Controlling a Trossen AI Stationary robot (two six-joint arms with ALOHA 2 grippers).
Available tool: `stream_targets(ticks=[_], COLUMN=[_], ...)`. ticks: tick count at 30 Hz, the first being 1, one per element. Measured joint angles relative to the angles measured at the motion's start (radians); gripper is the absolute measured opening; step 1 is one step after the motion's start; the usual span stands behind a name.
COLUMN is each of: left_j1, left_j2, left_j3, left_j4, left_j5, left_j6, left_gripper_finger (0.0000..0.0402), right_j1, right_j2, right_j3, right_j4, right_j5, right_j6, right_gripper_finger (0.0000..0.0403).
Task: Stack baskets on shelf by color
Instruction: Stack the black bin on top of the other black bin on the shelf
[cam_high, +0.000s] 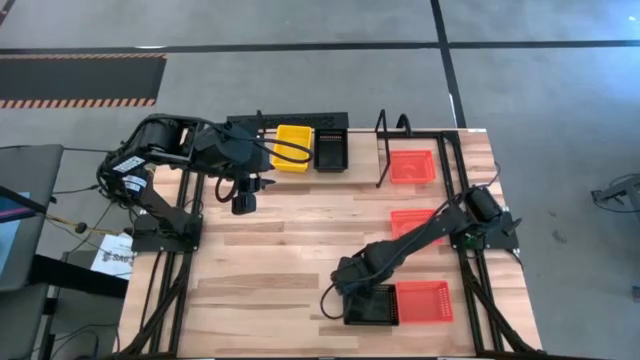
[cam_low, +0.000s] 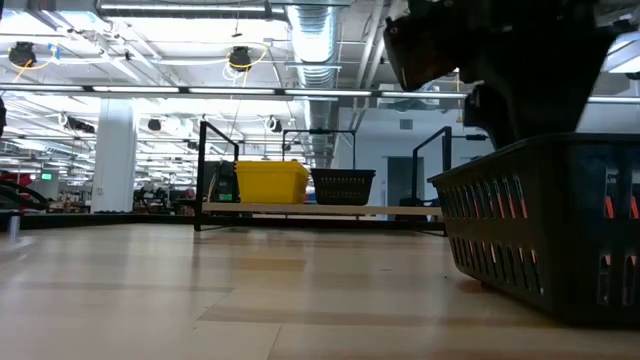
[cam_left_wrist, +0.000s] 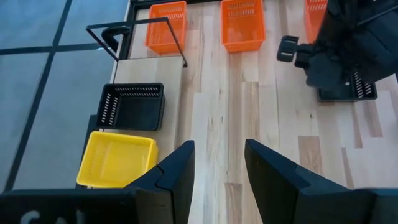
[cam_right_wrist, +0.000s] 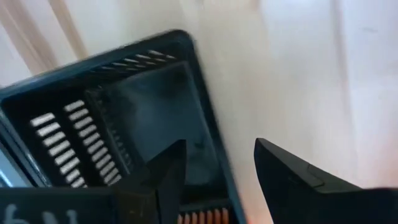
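Right gripper (cam_high: 352, 290) over black basket (cam_high: 372, 305), near table edge.
Its fingers are spread astride the basket's wall, not clamped. Farther off, the left gripper (cam_high: 243, 203) hovers unclenched and empty before the shelf (cam_high: 362, 170) holding yellow basket (cam_high: 293, 148) and second black basket (cam_high: 331, 147).

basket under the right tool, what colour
Black basket, clearest in the high view, beside a red-orange one.

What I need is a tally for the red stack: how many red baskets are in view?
3 red baskets: one beside the shelf, one mid-table, partly under the right arm, one at the front beside the black basket. Nested ones may be hidden.
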Motion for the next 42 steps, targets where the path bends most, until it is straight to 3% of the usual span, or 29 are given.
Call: stream_targets(ticks=[19, 23, 29, 37, 42], left_j1=[0.0, 0.0, 0.0, 0.0, 0.0], left_j2=[0.0, 0.0, 0.0, 0.0, 0.0], left_j3=[0.0, 0.0, 0.0, 0.0, 0.0], left_j4=[0.0, 0.0, 0.0, 0.0, 0.0], left_j5=[0.0, 0.0, 0.0, -0.001, -0.001], left_j6=[-0.001, -0.001, 0.0, 0.003, 0.007], left_gripper_finger=[0.013, 0.013, 0.013, 0.013, 0.013], right_j1=[-0.041, -0.061, -0.106, -0.185, -0.26], right_j2=[0.0, 0.0, 0.0, 0.0, -0.034], right_j3=[-0.113, -0.113, -0.113, 0.0, 0.192], right_j4=[0.102, 0.112, 0.129, 0.129, 0.003], right_j5=[-0.001, -0.001, -0.043, -0.035, 0.129], right_j6=[-0.042, -0.045, -0.056, -0.086, -0.2], right_gripper_finger=[0.0199, 0.0156, 0.0018, 0.0006, 0.0004])
